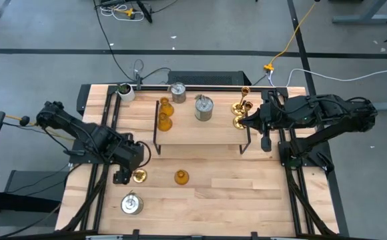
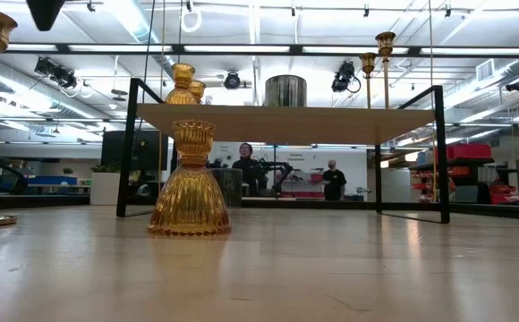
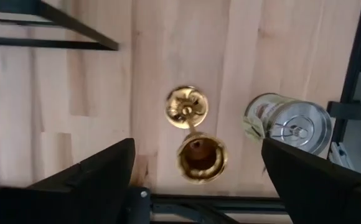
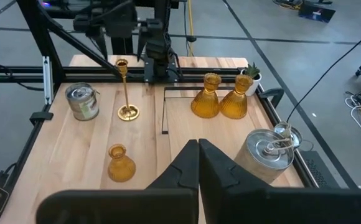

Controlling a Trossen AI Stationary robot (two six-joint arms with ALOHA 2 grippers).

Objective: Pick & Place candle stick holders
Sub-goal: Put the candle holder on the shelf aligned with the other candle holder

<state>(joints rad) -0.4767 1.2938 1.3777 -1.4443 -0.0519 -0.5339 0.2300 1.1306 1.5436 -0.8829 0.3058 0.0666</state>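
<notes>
Left gripper (image 3: pixel 196 180) fingers wide apart, directly over tall brass candlestick (image 3: pixel 190 134) standing upright in front of wooden rack (image 1: pixel 200 130), tin holder (image 3: pixel 289 121) beside it. Lower to grasp it, no sideways drift, else topples. Right gripper (image 4: pixel 198 163) pinched together, empty, above rack.

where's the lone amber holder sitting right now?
High view: the amber holder stands upright on the bare table in front of the wooden rack, right of the brass candlestick beside the left hand.

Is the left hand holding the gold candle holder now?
No. In the left wrist view the gold candle holder stands free on the table, between the open fingers of the left hand.
</notes>
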